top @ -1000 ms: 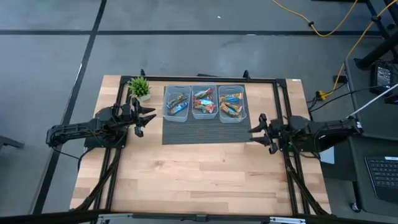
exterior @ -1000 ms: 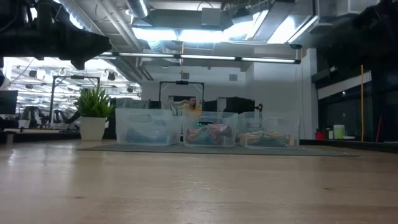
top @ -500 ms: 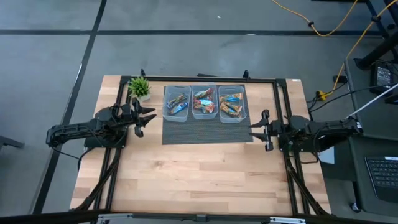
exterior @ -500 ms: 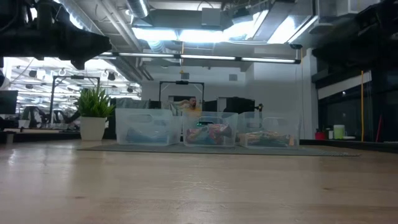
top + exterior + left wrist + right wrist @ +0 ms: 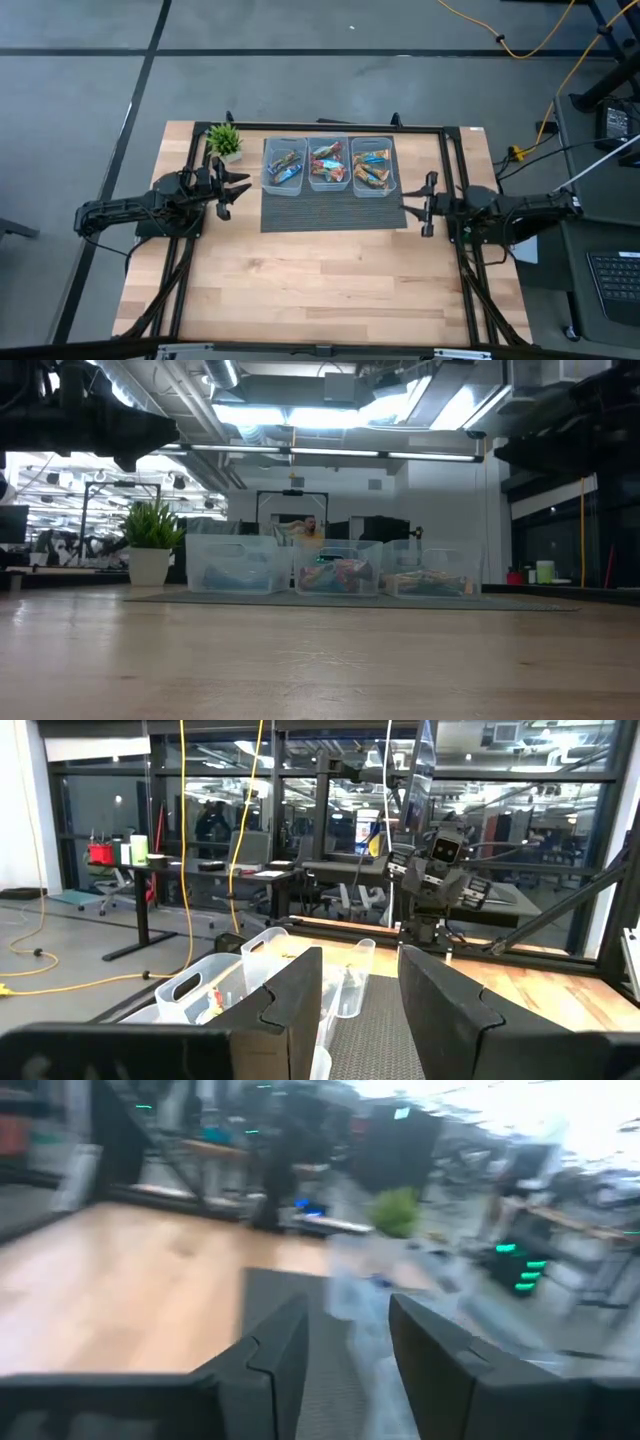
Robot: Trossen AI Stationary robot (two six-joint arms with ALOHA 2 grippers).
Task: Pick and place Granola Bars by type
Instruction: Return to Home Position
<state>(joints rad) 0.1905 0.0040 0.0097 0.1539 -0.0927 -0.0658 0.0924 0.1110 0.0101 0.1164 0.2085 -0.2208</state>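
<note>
The bench [image 5: 320, 285] is made of light wood with a black frame around it. It stands on a grey floor [image 5: 90, 90] with a yellow cable [image 5: 520, 40] lying on it. Seen from the low view, the room behind is big, with bright lights on the ceiling.

A dark mat [image 5: 325, 212] lies near the far edge of the bench, in the middle. On it stand three clear bins in a row: a left bin [image 5: 284, 167], a middle bin [image 5: 328, 166] and a right bin [image 5: 372, 168]. One small green plant [image 5: 224, 141] in a white pot stands near the far left corner.

All the Granola Bars [image 5: 327, 163] are inside the three bins, a few in each. They are too small to count. They are little and shiny. The left bin shows blue and brown ones, the middle bin mostly red, the right bin orange and blue.

There are two arms. The left gripper [image 5: 236, 187] is just beside the mat's left edge, fingers spread apart and holding nothing. The right gripper [image 5: 417, 205] is just beside the mat's right edge, fingers also apart and holding nothing.
</note>
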